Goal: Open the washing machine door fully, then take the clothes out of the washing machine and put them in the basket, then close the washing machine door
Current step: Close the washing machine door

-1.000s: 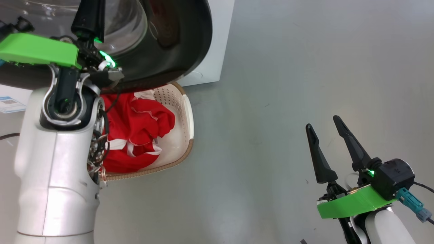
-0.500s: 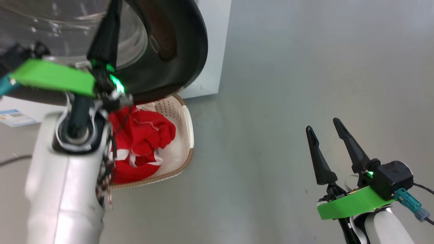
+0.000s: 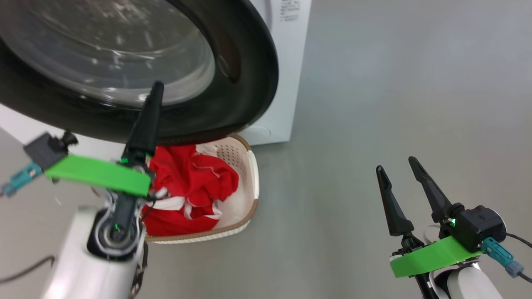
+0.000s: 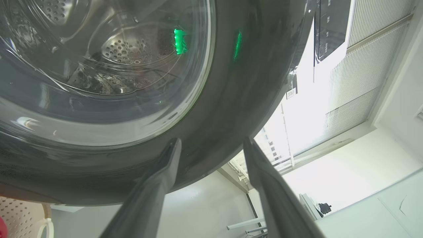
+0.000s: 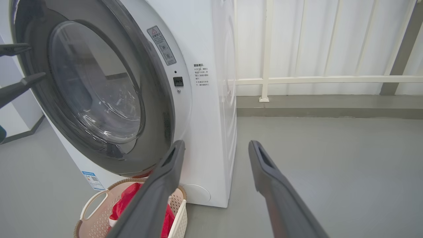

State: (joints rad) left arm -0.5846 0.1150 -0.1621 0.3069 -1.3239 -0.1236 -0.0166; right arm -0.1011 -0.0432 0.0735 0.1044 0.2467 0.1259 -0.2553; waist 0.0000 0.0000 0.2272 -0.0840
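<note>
The left jaws stand spread and grip nothing, their tips just before the lower black ring of the washing machine door (image 3: 124, 54); whether they touch it I cannot tell. The door looks partly open, angled out from the washing machine (image 5: 201, 138), and is not latched. It will likely handle as a stiff, fairly heavy hinged slab with a glossy, slippery skin. The bulging glass gives no purchase, so a flat push on the black ring ahead of the left jaws seems the better hold. Below and behind those jaws, under the door's lower edge, sits the basket (image 3: 239, 160), holding the clothes (image 3: 191, 187), a soft red heap with white trim. The right jaws are also spread and empty, well apart over the floor.
</note>
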